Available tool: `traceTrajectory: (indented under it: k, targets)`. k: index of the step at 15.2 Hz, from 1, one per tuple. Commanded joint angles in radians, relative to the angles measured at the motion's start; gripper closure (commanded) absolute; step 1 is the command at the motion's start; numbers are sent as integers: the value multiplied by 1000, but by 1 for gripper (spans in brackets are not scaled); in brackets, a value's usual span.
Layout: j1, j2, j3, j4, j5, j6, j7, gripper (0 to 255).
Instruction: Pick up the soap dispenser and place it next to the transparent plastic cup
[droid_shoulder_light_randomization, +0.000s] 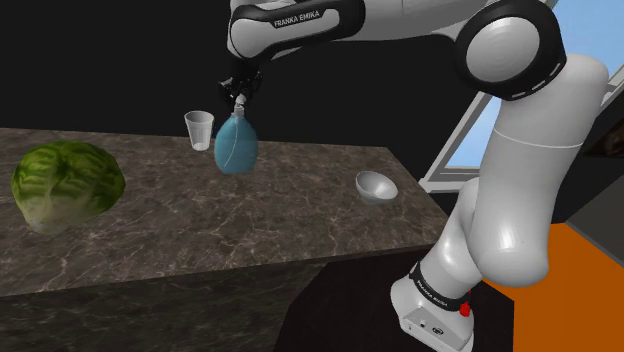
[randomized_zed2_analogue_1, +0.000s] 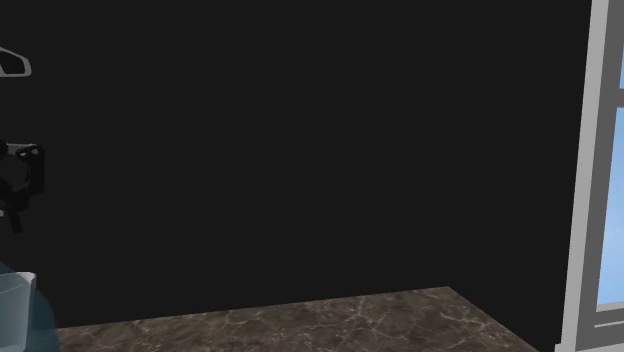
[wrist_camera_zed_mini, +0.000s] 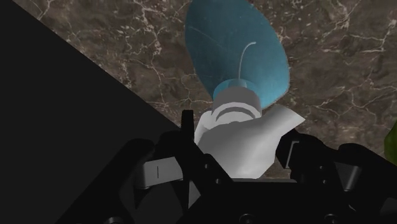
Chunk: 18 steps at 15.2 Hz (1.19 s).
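Observation:
The soap dispenser (droid_shoulder_light_randomization: 235, 146) is a blue teardrop-shaped bottle with a white pump head. It is at the far side of the dark marble counter (droid_shoulder_light_randomization: 250, 215), right beside the transparent cup (droid_shoulder_light_randomization: 200, 129), on the cup's right in the shoulder view. My black gripper (droid_shoulder_light_randomization: 240, 101) comes down from above and is shut on the pump head. In the wrist view the fingers (wrist_camera_zed_mini: 187, 137) clasp the white pump (wrist_camera_zed_mini: 245, 137), and the blue body (wrist_camera_zed_mini: 235, 51) points away over the marble. I cannot tell whether the bottle's base touches the counter.
A green lettuce head (droid_shoulder_light_randomization: 67, 186) lies at the counter's left in the shoulder view, and a small silver bowl (droid_shoulder_light_randomization: 376, 187) sits near its right end. A black area lies behind the counter. A window frame (randomized_zed2_analogue_1: 590, 180) stands at the right.

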<state>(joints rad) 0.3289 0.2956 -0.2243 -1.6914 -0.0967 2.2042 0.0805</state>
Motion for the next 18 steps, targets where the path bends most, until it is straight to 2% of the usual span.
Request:
traceTrajectory:
  k: [1,9,10,15,18]
  targets:
    - [0,8,0,-28,-1,38,5,255]
    - [0,8,0,-28,-1,38,5,255]
    - [0,9,0,-28,-1,37,5,0]
    - [0,8,0,-28,-1,38,5,0]
    - [12,-45,1,-3,-11,-41,11,0]
